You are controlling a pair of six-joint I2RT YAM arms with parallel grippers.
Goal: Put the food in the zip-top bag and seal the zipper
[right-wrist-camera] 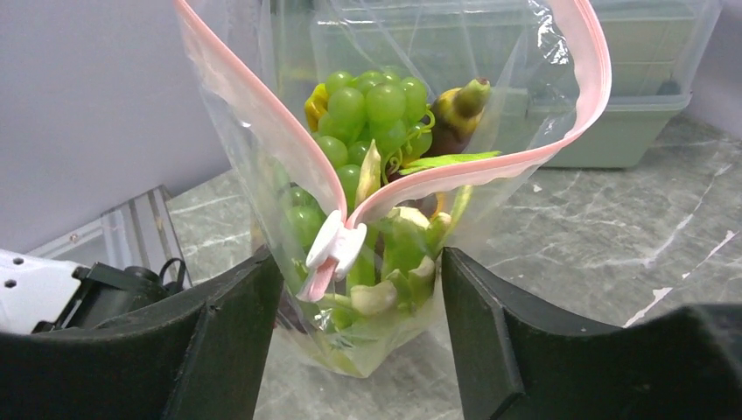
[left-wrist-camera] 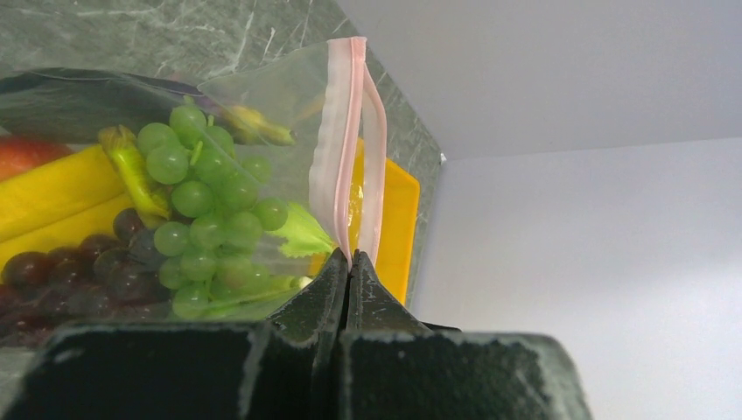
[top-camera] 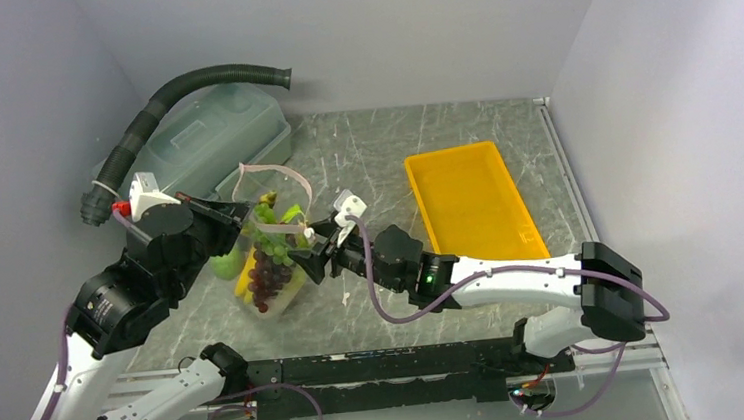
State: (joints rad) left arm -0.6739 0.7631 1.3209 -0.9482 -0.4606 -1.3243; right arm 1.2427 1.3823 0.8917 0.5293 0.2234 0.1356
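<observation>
Marble tabletop w/ zip-top bag of food, L hand pinched shut on zipper, R hand open astride slider.

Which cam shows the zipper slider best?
Right wrist: the slider sits close and sharp, at the joined end of the open zipper. Left wrist shows only the zipper strip, no slider. Top view: too small to make out.

Zip-top bag holds food; left gripper, right gripper flank it.
</observation>
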